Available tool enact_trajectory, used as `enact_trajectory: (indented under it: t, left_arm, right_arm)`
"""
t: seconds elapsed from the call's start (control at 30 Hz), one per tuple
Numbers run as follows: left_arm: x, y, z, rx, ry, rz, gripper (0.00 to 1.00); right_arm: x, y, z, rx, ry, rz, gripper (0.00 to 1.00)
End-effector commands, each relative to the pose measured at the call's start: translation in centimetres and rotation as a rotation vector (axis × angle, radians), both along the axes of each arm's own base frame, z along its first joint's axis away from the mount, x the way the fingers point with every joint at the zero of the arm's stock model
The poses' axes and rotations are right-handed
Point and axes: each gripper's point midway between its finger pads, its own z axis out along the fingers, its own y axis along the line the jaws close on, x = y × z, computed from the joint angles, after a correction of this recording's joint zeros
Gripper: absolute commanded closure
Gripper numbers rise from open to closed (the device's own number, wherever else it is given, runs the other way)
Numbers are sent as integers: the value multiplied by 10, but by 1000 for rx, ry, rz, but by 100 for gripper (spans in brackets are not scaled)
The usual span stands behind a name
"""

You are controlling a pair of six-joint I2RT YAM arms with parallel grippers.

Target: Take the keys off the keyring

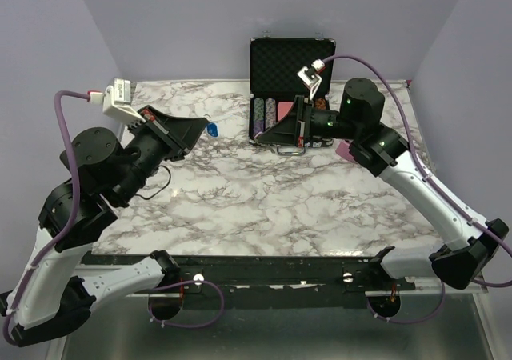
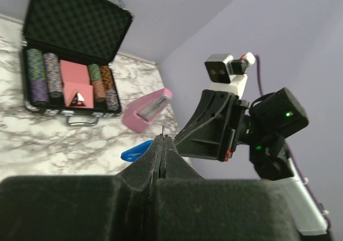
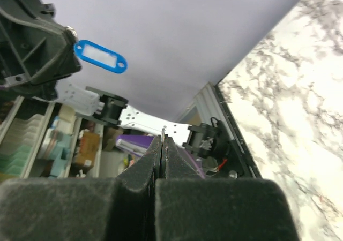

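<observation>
Left wrist: my left gripper [image 2: 163, 138] clamped on blue key [image 2: 135, 151], jutting left of the tips. Right gripper [image 3: 163, 139] closed; ring unseen. Probably separated; next, confirm.

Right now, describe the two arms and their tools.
The left arm and right arm have white links and black round joints. The left tool and right tool are black tapered wedges. A purple cable runs to a white camera on each wrist. Green lights glow on the right arm.
</observation>
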Motion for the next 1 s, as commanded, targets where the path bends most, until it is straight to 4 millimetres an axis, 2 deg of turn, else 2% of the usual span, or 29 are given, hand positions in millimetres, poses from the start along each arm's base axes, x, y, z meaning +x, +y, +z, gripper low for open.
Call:
enact_trajectory:
  t: [0.0, 0.07, 0.23, 0.37, 0.47, 0.53, 0.6, 0.73, 0.8, 0.97]
  left_arm:
    - [-5, 32, -19, 216, 11, 79, 100]
    - [-5, 42, -24, 262, 7, 108, 100]
    - [-6, 61, -38, 342, 22, 166, 100]
    - [-6, 63, -56, 390, 41, 161, 100]
    - [-9, 65, -66, 400, 45, 154, 100]
    - [-11, 65, -71, 409, 49, 143, 100]
    - [-11, 64, -77, 424, 57, 136, 100]
    - [-12, 65, -92, 458, 89, 132, 100]
    - [-12, 65, -98, 464, 100, 133, 100]
    - [-10, 64, -107, 466, 114, 134, 100]
  right_arm:
    - [17, -7, -30, -169, -22, -104, 99]
    - [27, -11, -47, -243, -6, -151, 99]
    - [52, -25, -109, -482, 73, -268, 99]
    - [63, -40, -172, -684, 147, -314, 99]
    - [63, -49, -215, -807, 200, -312, 99]
    - [65, -58, -235, -895, 206, -317, 99]
    - [73, -76, -255, -1020, 199, -370, 99]
    - [85, -115, -281, -1270, 179, -463, 99]
    - [87, -126, -289, -1342, 177, -486, 99]
    - [83, -129, -307, -1376, 196, -465, 99]
